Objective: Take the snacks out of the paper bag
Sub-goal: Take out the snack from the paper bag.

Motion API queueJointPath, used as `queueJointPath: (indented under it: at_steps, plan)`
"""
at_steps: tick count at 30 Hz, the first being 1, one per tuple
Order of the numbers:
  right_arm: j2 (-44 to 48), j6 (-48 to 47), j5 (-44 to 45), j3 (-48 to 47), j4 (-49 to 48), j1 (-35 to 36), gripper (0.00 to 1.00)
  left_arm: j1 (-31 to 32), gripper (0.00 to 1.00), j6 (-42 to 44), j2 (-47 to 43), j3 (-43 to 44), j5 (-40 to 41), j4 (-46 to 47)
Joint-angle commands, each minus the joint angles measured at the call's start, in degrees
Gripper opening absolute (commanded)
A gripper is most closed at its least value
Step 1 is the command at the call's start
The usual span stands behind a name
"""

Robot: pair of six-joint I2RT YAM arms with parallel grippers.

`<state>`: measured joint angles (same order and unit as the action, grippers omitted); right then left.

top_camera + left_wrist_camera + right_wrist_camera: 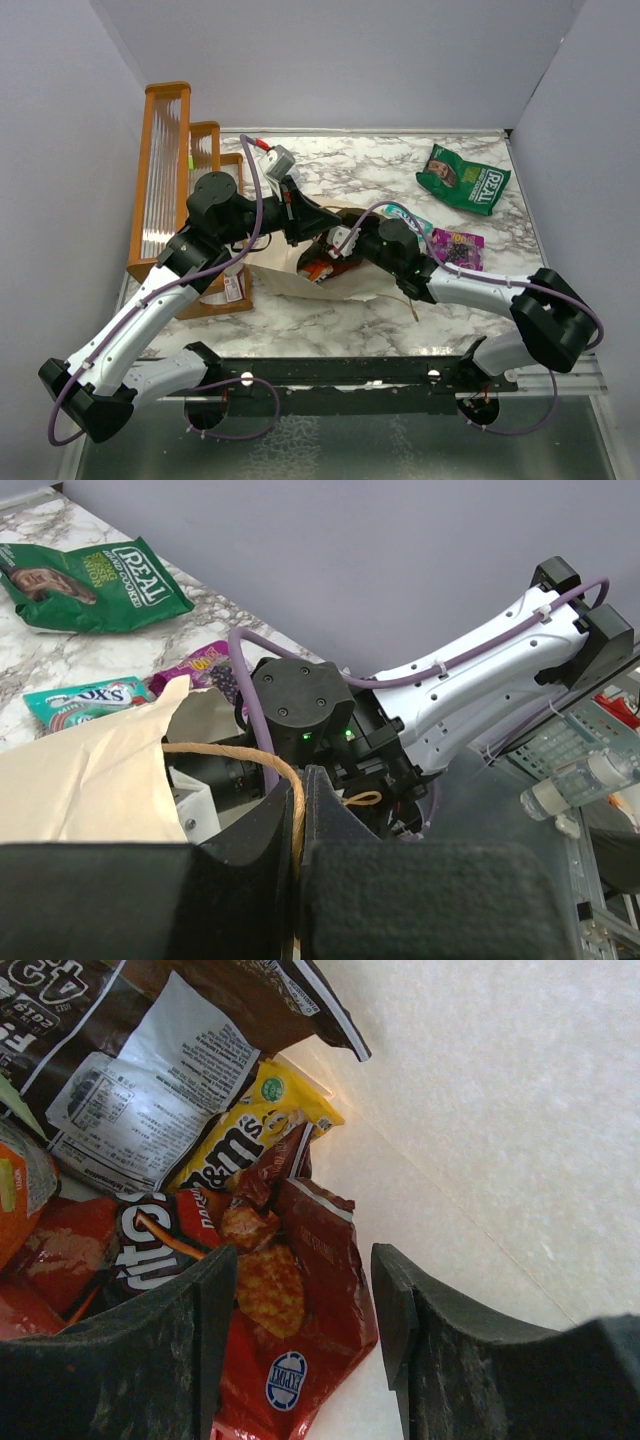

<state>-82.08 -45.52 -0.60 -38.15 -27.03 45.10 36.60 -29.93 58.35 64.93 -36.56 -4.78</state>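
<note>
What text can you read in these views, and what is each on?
"PEAL": green bag.
"OX'S", first letter unclear: teal packet.
"m&m": yellow pack.
"2019", upside down: brown bag. The fine print on its white panel is too small to read.
Red bag: cut-off white letters "itos", and an unreadable blue seal.
Purple pouch: yellow lettering, too blurred to read.
</note>
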Motion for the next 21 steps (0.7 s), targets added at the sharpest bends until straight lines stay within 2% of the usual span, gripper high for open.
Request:
queueJointPath:
  at_steps: [1, 8, 10, 21]
  plan:
    - [-1.5, 0.0, -0.4, -1.8, -4.1, -0.3, 0.45, 0.1, 0.00, 0.0, -1.8, 2.1, 1.1, 0.5]
    - [2.1, 2.3, -6.8, -1.4, 0.6, -0.3, 0.10, 0.1, 0.00, 0.5, -2.3, 1.6, 3.5, -1.1]
    - [3.4, 3.0, -8.4, -1.1, 2.3, -0.3, 0.02, 0.2, 0.00, 0.6, -2.4, 1.5, 4.0, -1.4]
    - [17.8, 13.4, -16.8, 1.1, 10.3, -0.3, 0.01, 0.1, 0.00, 1.7, -3.2, 0.6, 8.2, -3.1]
